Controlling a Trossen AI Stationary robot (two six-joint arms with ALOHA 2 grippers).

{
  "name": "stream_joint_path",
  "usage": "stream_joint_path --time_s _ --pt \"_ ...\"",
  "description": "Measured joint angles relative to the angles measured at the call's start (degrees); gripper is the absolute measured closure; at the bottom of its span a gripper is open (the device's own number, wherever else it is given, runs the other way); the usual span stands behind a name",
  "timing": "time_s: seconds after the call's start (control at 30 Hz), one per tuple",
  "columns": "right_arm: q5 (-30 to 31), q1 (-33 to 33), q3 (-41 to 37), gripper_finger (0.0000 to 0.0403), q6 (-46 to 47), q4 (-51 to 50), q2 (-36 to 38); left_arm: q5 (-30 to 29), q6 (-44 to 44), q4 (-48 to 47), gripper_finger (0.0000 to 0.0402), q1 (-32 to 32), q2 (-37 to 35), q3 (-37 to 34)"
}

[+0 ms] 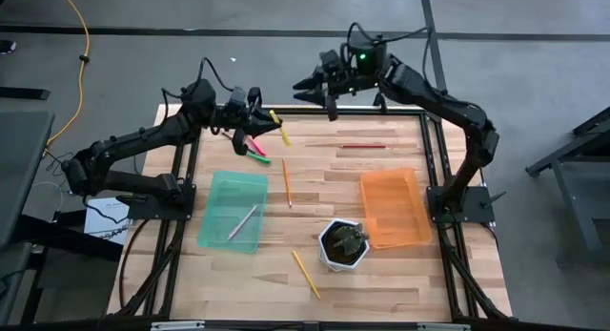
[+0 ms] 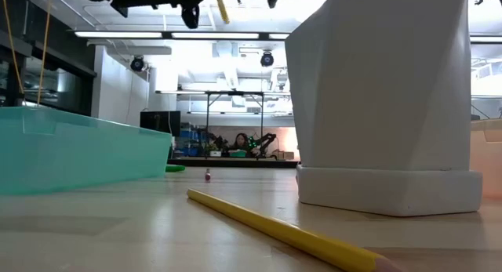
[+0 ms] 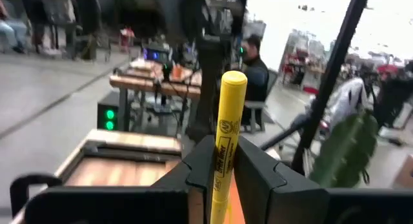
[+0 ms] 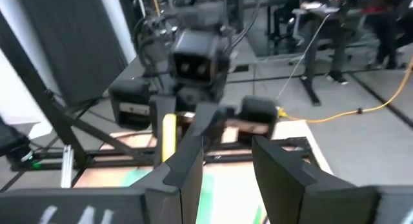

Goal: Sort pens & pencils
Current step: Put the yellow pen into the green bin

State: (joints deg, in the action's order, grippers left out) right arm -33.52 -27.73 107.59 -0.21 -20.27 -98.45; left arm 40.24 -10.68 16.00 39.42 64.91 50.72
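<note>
My left gripper [image 1: 263,114] is above the table's far left part, shut on a yellow pen [image 1: 280,128], which also shows in the low view's top [image 2: 222,5]. My right gripper [image 1: 307,86] hovers open over the far edge, facing the left one; its fingers [image 4: 187,169] touch nothing. A pink and a green pen [image 1: 255,150] lie on the table below the left gripper. An orange pencil [image 1: 286,181], a red-brown pencil [image 1: 362,146] and a yellow-orange pencil [image 1: 305,272] lie flat on the wood. A silver-grey pen [image 1: 243,221] lies in the green tray [image 1: 217,183]. My left gripper pinches the yellow pen's lower shaft [image 3: 219,179] between its two fingers [image 3: 258,175]. The pen runs crosswise to the fingers and its blunt end [image 3: 232,79] sticks out well past the fingertips. The pen is lifted clear of the table and slants toward the table's right and near side.
An orange tray [image 1: 412,237] sits on the right. A white pot [image 1: 327,259] with a plant stands at the near middle and fills the low view's right [image 2: 384,99]. The yellow-orange pencil [image 2: 290,234] lies in front of it. People and benches show in the room beyond.
</note>
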Motion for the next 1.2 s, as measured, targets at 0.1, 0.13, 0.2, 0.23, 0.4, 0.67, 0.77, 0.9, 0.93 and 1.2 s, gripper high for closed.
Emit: stream_joint_path --time_s 0.1,0.13,0.2,0.23,0.4,0.67,0.77,0.9,0.93,1.2 --pt "0.01 -1.54 0.00 0.0276 0.02 -0.39 1.12 2.05 1.98 -7.33 0.0360 0.00 -1.99 0.00" --pt "0.02 -2.09 0.00 0.0276 0.01 -0.75 1.45 2.74 2.66 -10.22 0.0360 0.00 -2.72 0.00" --pt "0.04 -2.88 0.00 0.0276 0.03 -1.05 1.83 3.83 3.97 -16.01 0.0360 -0.02 -4.21 0.00" --pt "0.04 -3.30 0.00 0.0276 0.20 -1.70 2.04 4.23 4.61 -19.18 0.0360 -0.02 -4.98 0.00" --pt "0.08 -4.37 0.00 0.0276 -0.07 -3.31 2.16 4.00 7.29 -33.15 0.0360 -0.02 -8.64 0.02" --pt "0.09 -4.50 0.00 0.0276 -2.00 -5.40 2.16 2.70 7.37 -56.31 0.0360 -0.07 -10.49 0.02" --pt "0.09 -4.48 0.00 0.0276 -2.68 -6.79 2.16 2.25 6.93 -62.60 0.0360 -0.09 -10.49 0.00" --pt "0.09 -4.37 0.00 0.0276 -3.54 -8.67 2.16 2.13 6.80 -69.50 0.0360 -0.09 -10.47 0.00" --pt "0.09 -4.37 0.00 0.0276 -3.94 -9.29 2.16 2.13 6.80 -70.73 0.0360 -0.09 -10.47 0.00" --pt "0.09 -4.37 0.00 0.0276 -6.21 -11.95 2.14 -1.75 4.08 -74.76 0.0360 -2.51 -10.43 -1.27"
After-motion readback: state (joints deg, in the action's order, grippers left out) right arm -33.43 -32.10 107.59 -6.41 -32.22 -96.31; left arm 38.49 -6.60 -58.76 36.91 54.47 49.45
